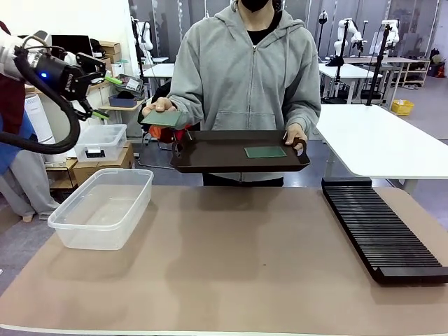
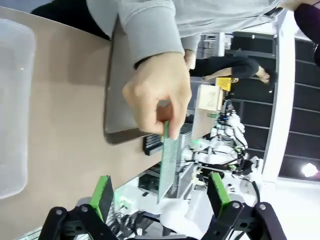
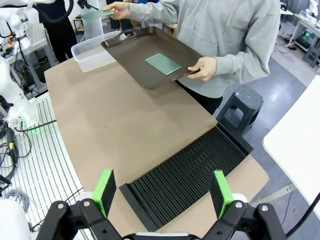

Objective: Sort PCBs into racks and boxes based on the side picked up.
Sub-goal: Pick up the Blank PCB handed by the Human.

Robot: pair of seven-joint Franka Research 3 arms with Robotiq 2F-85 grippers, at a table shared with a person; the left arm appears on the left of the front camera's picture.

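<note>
My left tool (image 2: pixel 160 192) and right tool (image 3: pixel 162 192) stand wide. Two PCBs (image 1: pixel 166 118): one in the person's hand (image 1: pixel 159 106), one (image 1: pixel 265 152) on the tray (image 1: pixel 210 150). One rack (image 1: pixel 381 231), one box (image 1: pixel 105 206).

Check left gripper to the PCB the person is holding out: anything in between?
Nothing visible does. In the left wrist view the PCB, edge-on in the person's hand, lines up with the gap between the fingers of the open left gripper. The hand pinches only the board's far end.
</note>
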